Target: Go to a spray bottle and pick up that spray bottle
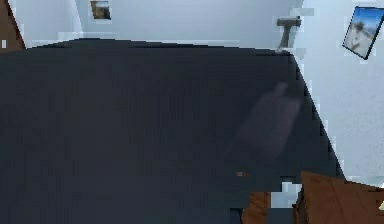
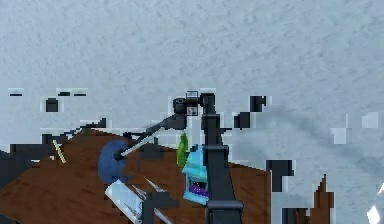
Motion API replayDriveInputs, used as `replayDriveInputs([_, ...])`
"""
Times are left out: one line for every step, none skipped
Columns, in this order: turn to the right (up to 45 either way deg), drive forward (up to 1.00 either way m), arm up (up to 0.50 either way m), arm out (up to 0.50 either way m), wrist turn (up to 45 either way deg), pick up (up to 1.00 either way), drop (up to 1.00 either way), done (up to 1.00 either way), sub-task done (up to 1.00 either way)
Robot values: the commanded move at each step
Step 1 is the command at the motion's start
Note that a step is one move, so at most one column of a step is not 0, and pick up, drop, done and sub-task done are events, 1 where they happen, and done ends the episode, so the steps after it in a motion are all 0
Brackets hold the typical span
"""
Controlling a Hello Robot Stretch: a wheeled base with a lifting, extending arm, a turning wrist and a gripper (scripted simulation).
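Arm side view: the gripper (image 2: 135, 142) has its far end at a blue round thing (image 2: 112, 160) near the far edge of the brown table (image 2: 60, 185). I cannot tell how wide it is, or whether it holds anything. A teal and green bottle (image 2: 197, 172), perhaps the spray bottle, stands near the same edge, just beside the arm (image 2: 218, 185).

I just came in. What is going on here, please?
A Stretch robot stands beside a brown wooden table, with its arm reaching out over it. The gripper is near a round blue thing; whether it holds anything cannot be told. A green and light blue thing, possibly the spray bottle, is on the table by the arm. Ahead lies dark floor.
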Motion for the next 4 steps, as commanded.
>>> replayDriveInputs([0.0,0.00,0.00,0.00,45.0,0.00,0.00,0.00,0.00])
replayDriveInputs([0.0,0.00,0.00,0.00,39.0,0.00,0.00,0.00,0.00])
replayDriveInputs([0.0,0.00,-0.30,0.00,0.0,0.00,0.00,0.00,0.00])
replayDriveInputs([0.0,0.00,0.00,0.00,0.0,1.00,0.00,0.00,0.00])
